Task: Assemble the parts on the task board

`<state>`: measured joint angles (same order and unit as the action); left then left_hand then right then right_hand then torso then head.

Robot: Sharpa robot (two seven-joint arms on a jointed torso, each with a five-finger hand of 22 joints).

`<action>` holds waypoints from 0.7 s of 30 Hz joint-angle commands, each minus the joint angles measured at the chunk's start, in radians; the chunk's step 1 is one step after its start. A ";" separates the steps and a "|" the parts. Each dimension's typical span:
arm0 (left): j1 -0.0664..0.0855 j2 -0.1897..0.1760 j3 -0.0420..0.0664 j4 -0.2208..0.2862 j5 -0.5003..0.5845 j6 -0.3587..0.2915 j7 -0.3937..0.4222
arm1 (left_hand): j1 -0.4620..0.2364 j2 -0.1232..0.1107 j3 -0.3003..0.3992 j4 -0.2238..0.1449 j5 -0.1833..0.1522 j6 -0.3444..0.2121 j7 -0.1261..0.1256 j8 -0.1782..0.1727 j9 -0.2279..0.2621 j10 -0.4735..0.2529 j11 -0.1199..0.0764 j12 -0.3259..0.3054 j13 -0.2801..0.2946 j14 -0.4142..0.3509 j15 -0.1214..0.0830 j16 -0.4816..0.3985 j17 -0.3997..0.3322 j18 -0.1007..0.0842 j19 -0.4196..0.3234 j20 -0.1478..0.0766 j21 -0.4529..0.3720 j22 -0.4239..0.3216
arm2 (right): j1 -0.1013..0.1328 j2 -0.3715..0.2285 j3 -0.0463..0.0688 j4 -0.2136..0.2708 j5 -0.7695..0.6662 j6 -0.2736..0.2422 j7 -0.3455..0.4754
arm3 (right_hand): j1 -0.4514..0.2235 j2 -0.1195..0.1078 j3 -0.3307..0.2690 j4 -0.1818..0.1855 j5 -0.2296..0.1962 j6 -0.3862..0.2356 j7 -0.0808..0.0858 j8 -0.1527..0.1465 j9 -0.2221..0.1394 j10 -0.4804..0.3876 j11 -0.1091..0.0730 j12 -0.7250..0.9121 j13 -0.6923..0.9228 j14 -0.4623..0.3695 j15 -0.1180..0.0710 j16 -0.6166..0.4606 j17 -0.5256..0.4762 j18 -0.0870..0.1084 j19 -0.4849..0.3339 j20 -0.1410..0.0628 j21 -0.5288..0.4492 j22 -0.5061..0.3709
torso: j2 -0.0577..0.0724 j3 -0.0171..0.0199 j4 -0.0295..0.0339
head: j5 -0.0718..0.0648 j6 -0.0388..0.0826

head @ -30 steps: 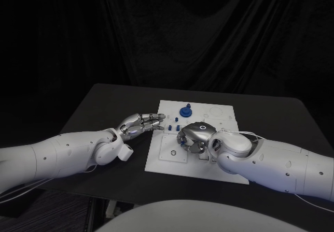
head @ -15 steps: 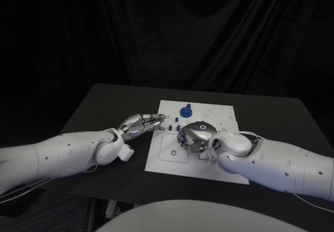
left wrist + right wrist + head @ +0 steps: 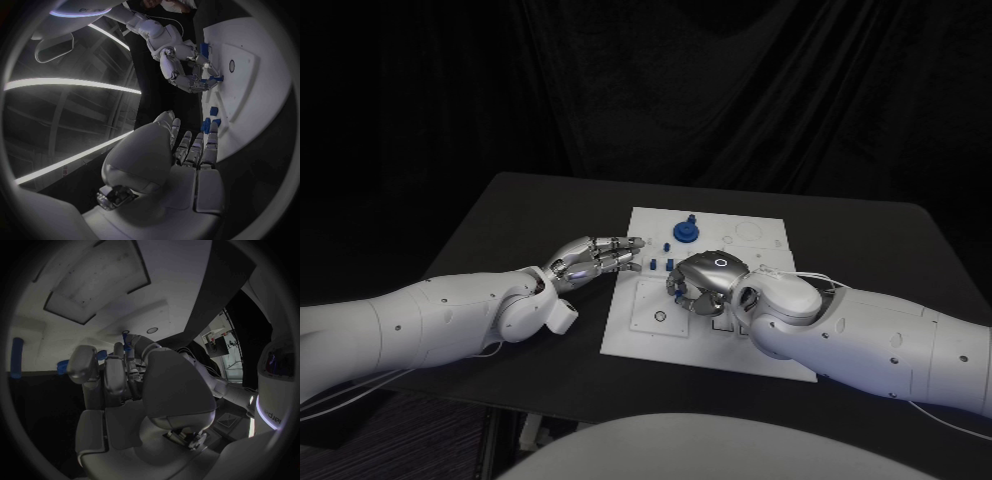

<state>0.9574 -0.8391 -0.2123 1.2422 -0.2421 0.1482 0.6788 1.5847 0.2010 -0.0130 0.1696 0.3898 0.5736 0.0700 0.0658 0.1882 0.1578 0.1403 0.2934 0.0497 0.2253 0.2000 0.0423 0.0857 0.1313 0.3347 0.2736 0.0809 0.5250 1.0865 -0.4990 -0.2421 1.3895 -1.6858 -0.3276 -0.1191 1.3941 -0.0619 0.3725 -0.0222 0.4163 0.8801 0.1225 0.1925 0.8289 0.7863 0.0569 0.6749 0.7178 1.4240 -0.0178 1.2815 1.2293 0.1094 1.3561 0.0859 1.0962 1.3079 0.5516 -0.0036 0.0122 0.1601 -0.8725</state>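
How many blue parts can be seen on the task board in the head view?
At least 4: a round part at the far edge and three small pegs by the left hand. The right hand may hide more.

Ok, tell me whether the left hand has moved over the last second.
No. In the head view the left hand rests at the board's left edge, its fingertips beside the same small blue parts as before.

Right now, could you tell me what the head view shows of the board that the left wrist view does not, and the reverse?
The head view alone gives the whole task board on the black table, with the tall blue knob part at its far end. The left wrist view alone gives the right hand from the side, pinching a small blue part. Both give the left hand at the board's edge beside small blue pegs.
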 commanded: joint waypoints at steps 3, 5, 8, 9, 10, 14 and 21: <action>-0.002 0.002 0.001 0.002 0.008 0.014 0.155 | 0.005 0.005 0.006 0.000 0.005 0.000 0.007 -0.003 -0.002 -0.005 0.000 -0.004 -0.001 -0.005 0.002 0.001 -0.002 0.017 -0.005 0.005 -0.002 -0.001 | -0.003 -0.003 0.000 0.008 -0.007 -0.014 -0.002 | 0.011 -0.002 0.002 -0.001 -0.007 0.003 0.002 -0.002 0.002 0.006 0.001 0.003 -0.001 -0.002 0.000 0.003 0.000 -0.013 0.001 0.003 0.006 0.136 | 0.000 0.0004 -0.0007 | 0.000 0.000; -0.002 0.001 0.001 0.001 0.008 0.014 0.154 | 0.004 0.006 0.010 -0.001 0.005 -0.001 0.007 -0.003 -0.002 -0.007 0.000 -0.005 -0.001 -0.006 0.002 0.001 -0.002 0.018 -0.004 0.005 -0.002 -0.002 | -0.004 -0.004 0.000 0.009 -0.007 -0.012 -0.003 | 0.012 -0.002 0.002 -0.001 -0.008 0.004 0.002 -0.002 0.002 0.006 0.001 0.003 -0.001 -0.002 -0.001 0.003 -0.001 -0.013 0.001 0.003 0.005 0.136 | 0.000 0.0004 -0.0008 | -0.001 0.000; -0.003 0.001 0.001 0.002 0.008 0.015 0.153 | 0.004 0.006 0.010 -0.001 0.005 -0.001 0.007 -0.003 -0.002 -0.007 0.000 -0.005 -0.001 -0.006 0.002 0.001 -0.002 0.018 -0.004 0.005 -0.002 -0.002 | -0.004 -0.006 0.000 0.010 -0.007 -0.008 -0.005 | 0.012 -0.002 0.002 -0.001 -0.009 0.004 0.002 -0.002 0.003 0.006 0.001 0.003 -0.002 -0.003 0.000 0.002 -0.002 -0.013 0.001 0.003 0.005 0.136 | 0.000 0.0003 -0.0015 | 0.000 0.000; -0.003 0.001 0.001 0.002 0.008 0.015 0.153 | 0.004 0.006 0.010 -0.001 0.005 -0.001 0.007 -0.003 -0.002 -0.007 0.000 -0.005 -0.001 -0.006 0.002 0.001 -0.002 0.018 -0.004 0.005 -0.002 -0.002 | -0.004 -0.007 0.000 0.010 -0.007 -0.006 -0.006 | 0.012 -0.002 0.002 -0.001 -0.009 0.004 0.002 -0.002 0.003 0.006 0.001 0.003 -0.002 -0.003 0.000 0.002 -0.002 -0.013 0.001 0.003 0.005 0.136 | -0.001 0.0002 -0.0016 | 0.001 0.000; -0.003 0.001 0.001 0.002 0.008 0.015 0.153 | 0.004 0.006 0.010 -0.001 0.005 -0.001 0.007 -0.003 -0.002 -0.007 0.000 -0.005 -0.001 -0.006 0.002 0.001 -0.002 0.018 -0.004 0.005 -0.002 -0.002 | -0.004 -0.007 0.000 0.010 -0.007 -0.005 -0.006 | 0.012 -0.003 0.001 -0.001 -0.010 0.004 0.002 -0.002 0.003 0.005 0.001 0.003 -0.002 -0.003 0.000 0.001 -0.003 -0.013 0.000 0.003 0.003 0.135 | -0.001 0.0003 -0.0017 | 0.001 0.000; -0.003 0.001 0.001 0.002 0.008 0.017 0.151 | 0.004 0.006 0.010 -0.001 0.005 -0.001 0.007 -0.003 -0.002 -0.007 0.000 -0.005 -0.001 -0.006 0.002 0.001 -0.002 0.018 -0.004 0.005 -0.002 -0.002 | -0.005 -0.010 0.000 0.011 -0.007 0.002 -0.009 | 0.011 -0.003 0.001 -0.001 -0.012 0.005 0.003 -0.002 0.003 0.005 0.001 0.003 -0.002 -0.004 0.000 0.000 -0.005 -0.012 -0.001 0.003 0.001 0.135 | -0.001 0.0004 -0.0017 | 0.000 0.000; -0.004 0.002 0.001 0.001 0.008 0.019 0.148 | 0.004 0.006 0.010 -0.001 0.005 -0.001 0.007 -0.003 -0.002 -0.007 0.000 -0.005 -0.001 -0.006 0.002 0.001 -0.002 0.018 -0.004 0.005 -0.002 -0.002 | -0.007 -0.015 0.000 0.013 -0.007 0.007 -0.013 | 0.010 -0.006 0.000 0.001 -0.017 -0.004 0.003 -0.010 0.004 -0.001 0.002 -0.001 -0.006 -0.008 0.003 -0.005 -0.011 -0.011 -0.005 0.004 -0.008 0.132 | -0.001 0.0001 -0.0016 | 0.001 0.000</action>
<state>0.9550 -0.8394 -0.2123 1.2416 -0.2420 0.1534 0.6788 1.5847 0.2010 -0.0062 0.1683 0.3898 0.5736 0.0699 0.0658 0.1869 0.1578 0.1403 0.2934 0.0498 0.2254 0.2000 0.0422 0.0846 0.1313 0.3347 0.2736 0.0809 0.5242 1.0833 -0.5122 -0.2420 1.4000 -1.6860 -0.3258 -0.1203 1.3977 -0.0658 0.3725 -0.0222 0.4050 0.8801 0.1225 0.1868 0.8329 0.7862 0.0570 0.6749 0.7137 1.4219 -0.0157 1.2815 1.2200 0.1093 1.3561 0.0859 1.0941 1.3077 0.5504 -0.0033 0.0100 0.1609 -0.8725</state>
